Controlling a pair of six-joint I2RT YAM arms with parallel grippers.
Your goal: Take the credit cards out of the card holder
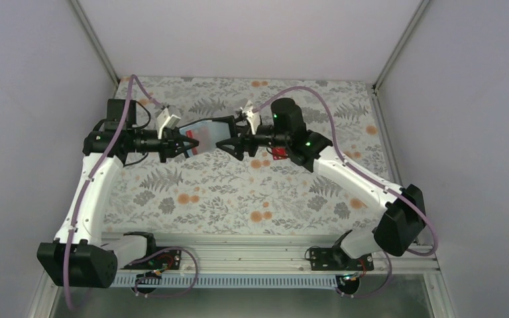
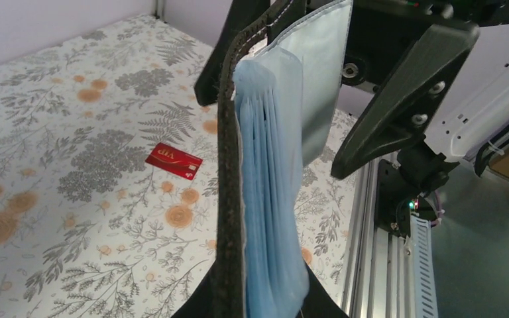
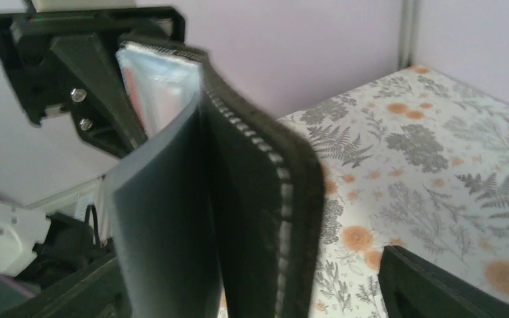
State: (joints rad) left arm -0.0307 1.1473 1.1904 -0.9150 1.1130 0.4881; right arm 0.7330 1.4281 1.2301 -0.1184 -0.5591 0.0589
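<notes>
The card holder (image 1: 211, 134) hangs in the air between both arms, held upright and partly spread. My left gripper (image 1: 185, 146) is shut on its left end. In the left wrist view I see it edge-on, with its dark edge (image 2: 228, 199) and light blue inside (image 2: 272, 199), pinched by the left gripper (image 2: 265, 303). My right gripper (image 1: 234, 143) is open, its fingers straddling the holder's other end without pinching it. The dark outer side (image 3: 258, 199) fills the right gripper's (image 3: 252, 291) gap. One red credit card (image 1: 278, 154) lies flat on the cloth (image 2: 173, 160). A reddish patch (image 1: 197, 136) shows inside the holder.
A floral cloth (image 1: 238, 199) covers the table. White walls close in the back and both sides. An aluminium rail (image 1: 252, 248) runs along the near edge, carrying both arm bases. The right arm's forearm passes above the red card.
</notes>
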